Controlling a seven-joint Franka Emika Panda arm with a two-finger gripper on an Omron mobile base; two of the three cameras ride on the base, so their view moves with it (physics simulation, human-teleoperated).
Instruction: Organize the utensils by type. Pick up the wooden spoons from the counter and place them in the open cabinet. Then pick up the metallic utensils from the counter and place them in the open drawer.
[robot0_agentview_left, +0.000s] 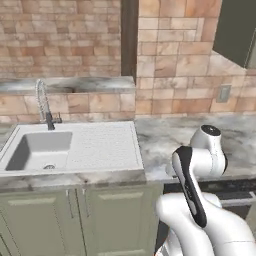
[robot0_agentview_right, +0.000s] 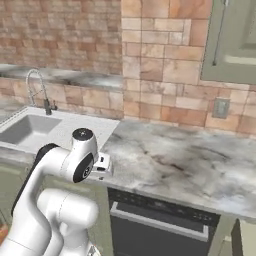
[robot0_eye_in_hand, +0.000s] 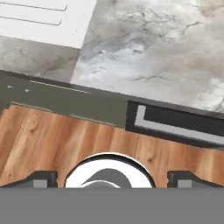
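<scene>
Right now the counter (robot0_agentview_right: 200, 160) runs long from left to right, with its marble top bare. Up on the wall hangs the cabinet (robot0_agentview_right: 235, 45), green. Left of the counter, the sink (robot0_agentview_left: 40, 150) has a tap (robot0_agentview_left: 44, 102) behind it. From the hand view, the gripper (robot0_eye_in_hand: 109, 178) hangs over the wood floor (robot0_eye_in_hand: 65, 135), its fingers wide apart and holding nothing.

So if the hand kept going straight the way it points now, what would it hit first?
The open hand points down past the counter edge, so probably the wooden floor in front of the base units; nothing but a white, round part of the robot itself lies between in the hand view, though depth is hard to judge.
</scene>
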